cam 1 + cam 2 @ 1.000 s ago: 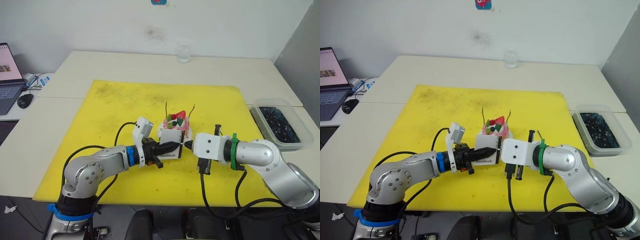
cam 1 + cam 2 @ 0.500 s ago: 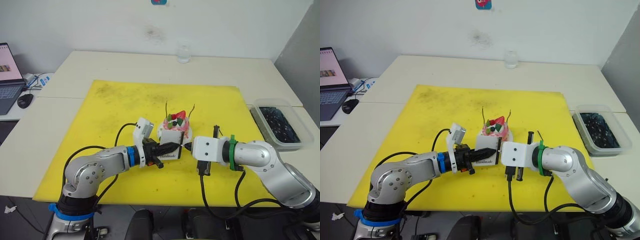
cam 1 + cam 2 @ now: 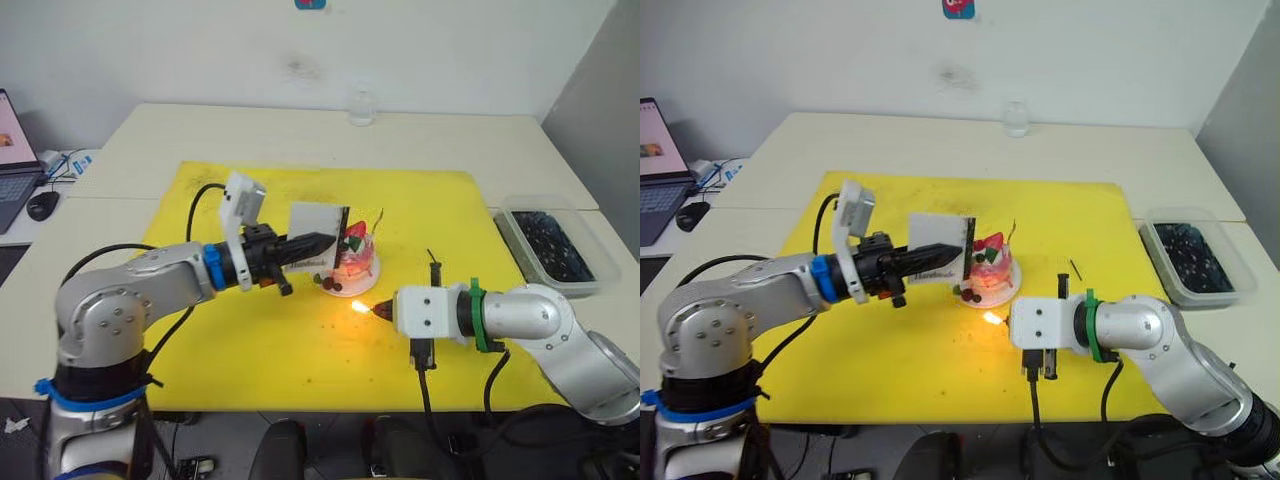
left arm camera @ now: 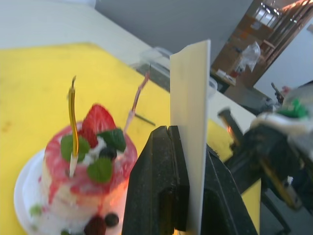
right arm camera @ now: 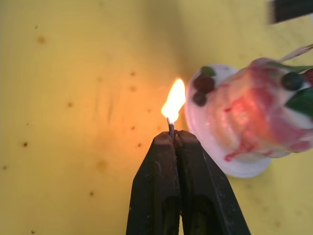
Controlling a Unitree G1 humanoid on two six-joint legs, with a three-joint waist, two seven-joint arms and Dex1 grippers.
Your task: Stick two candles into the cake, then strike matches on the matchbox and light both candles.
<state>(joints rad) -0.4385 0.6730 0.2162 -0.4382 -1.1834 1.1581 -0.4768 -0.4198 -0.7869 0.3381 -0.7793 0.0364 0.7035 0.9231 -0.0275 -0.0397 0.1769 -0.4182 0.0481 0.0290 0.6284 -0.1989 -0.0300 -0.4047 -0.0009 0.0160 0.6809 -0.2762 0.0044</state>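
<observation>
Small round pink layered cake (image 3: 352,262) on white plate, mid yellow mat (image 3: 250,340); two thin wire-like candles (image 4: 72,122) planted in it, unlit. Left gripper (image 3: 322,241) clamps flat white rectangular matchbox (image 3: 318,238) upright, raised beside cake. Right gripper (image 5: 172,138) pinches burning match (image 5: 171,128), flame near plate.

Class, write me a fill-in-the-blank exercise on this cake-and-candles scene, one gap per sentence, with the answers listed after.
1. The right gripper pinches a match whose tip is ____.
2. The left gripper holds the ____ upright.
3. ____ candles stand in the cake.
4. The cake sits on a ____ plate.

Answers: burning; matchbox; two; white
</observation>
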